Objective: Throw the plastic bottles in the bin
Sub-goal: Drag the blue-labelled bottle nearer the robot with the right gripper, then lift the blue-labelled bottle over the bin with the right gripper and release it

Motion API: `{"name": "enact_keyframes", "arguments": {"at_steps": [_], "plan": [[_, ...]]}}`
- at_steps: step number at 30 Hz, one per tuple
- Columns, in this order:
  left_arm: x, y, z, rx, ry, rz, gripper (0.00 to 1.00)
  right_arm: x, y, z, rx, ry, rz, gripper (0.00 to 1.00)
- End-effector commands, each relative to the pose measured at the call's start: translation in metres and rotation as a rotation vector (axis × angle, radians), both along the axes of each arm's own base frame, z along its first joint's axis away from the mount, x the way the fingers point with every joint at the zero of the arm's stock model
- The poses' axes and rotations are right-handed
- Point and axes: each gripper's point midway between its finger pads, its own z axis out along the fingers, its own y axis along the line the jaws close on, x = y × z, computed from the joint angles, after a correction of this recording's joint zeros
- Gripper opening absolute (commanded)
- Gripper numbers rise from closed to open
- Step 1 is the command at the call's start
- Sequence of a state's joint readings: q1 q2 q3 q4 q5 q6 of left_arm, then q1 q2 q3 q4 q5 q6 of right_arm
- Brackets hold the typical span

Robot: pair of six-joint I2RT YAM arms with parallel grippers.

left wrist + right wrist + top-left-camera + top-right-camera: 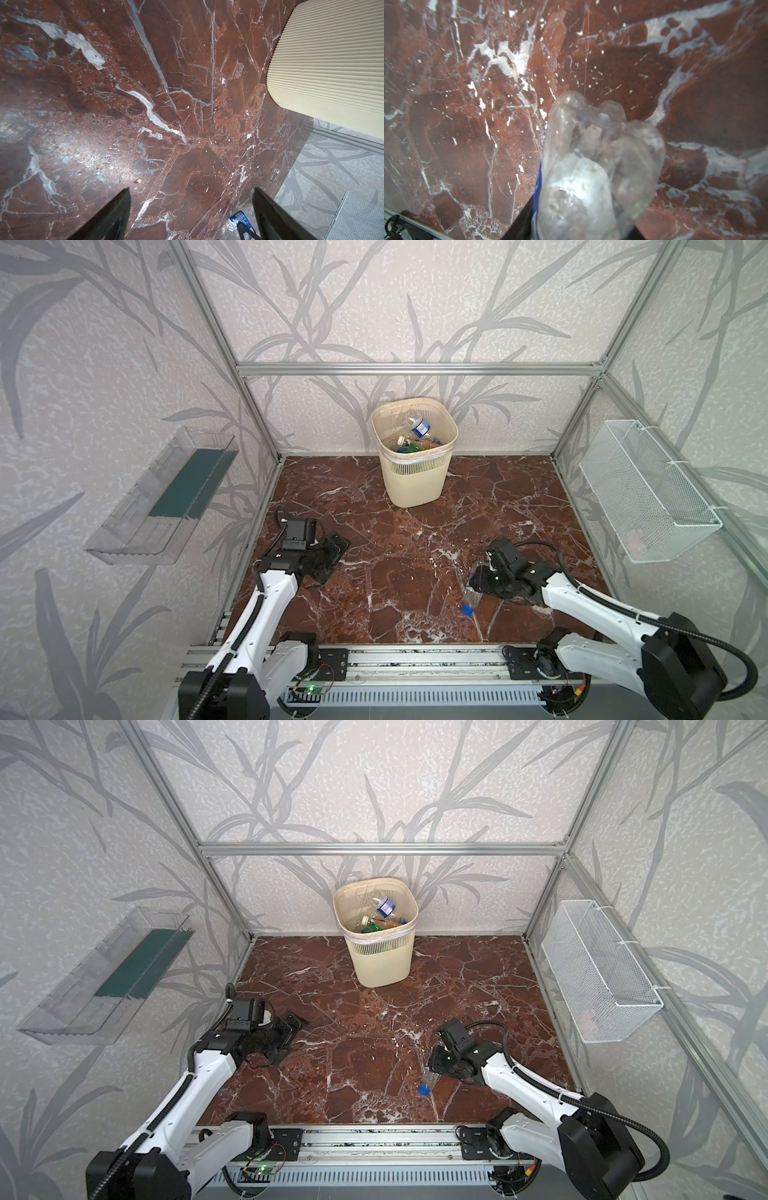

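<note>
Bottle (472, 596), clear w/ blue label and blue cap, is sitting between the fingers of my R gripper (478, 578) at approx. 4 o'clock on the red marble tabletop (395, 605). I am clamping the jaws on its body. In the R wrist view its thin wall (591, 162) is looking crumpled and is filling the space ahead of the fingers. In both top views the cap end is pointing toward 6 o'clock. I cannot tell whether it is resting on the marble or hanging just above it.

My L gripper (332, 558) is hovering at approx. 9 o'clock, well apart from the R arm. Its jaws are standing wide w/ nothing between them. The L wrist view is showing bare marble between the two fingertips (257, 193).

Bin (415, 485), cream and ribbed, is standing upright at 12 o'clock near the back wall. Several discarded bottles (420, 432) are lying inside it, incl. one w/ a blue label leaning against the inner wall.
</note>
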State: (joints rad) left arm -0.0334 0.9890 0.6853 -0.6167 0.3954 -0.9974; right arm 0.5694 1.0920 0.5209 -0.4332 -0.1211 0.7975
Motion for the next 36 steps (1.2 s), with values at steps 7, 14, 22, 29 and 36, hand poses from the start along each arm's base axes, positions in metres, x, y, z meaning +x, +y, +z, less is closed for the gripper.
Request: {"name": "enact_keyframes", "arguments": {"at_steps": [7, 14, 22, 29, 36], "plan": [[0.004, 0.001, 0.012, 0.001, -0.024, -0.003, 0.91, 0.006, -0.008, 0.032, 0.055, -0.089, -0.063, 0.46], [0.003, 0.001, 0.013, 0.005, -0.019, -0.005, 0.91, 0.039, -0.005, 0.103, 0.154, -0.264, -0.091, 0.46], [0.012, -0.001, 0.029, -0.009, -0.039, -0.001, 0.91, 0.164, 0.049, 0.384, 0.391, -0.781, -0.01, 0.5], [0.021, -0.004, 0.059, -0.032, -0.094, 0.002, 0.91, 0.232, 0.056, 0.422, 0.243, -0.639, -0.04, 0.85], [0.016, 0.005, 0.049, 0.008, -0.109, 0.034, 0.91, 0.174, 0.035, 0.396, -0.057, -0.588, 0.026, 0.87]]}}
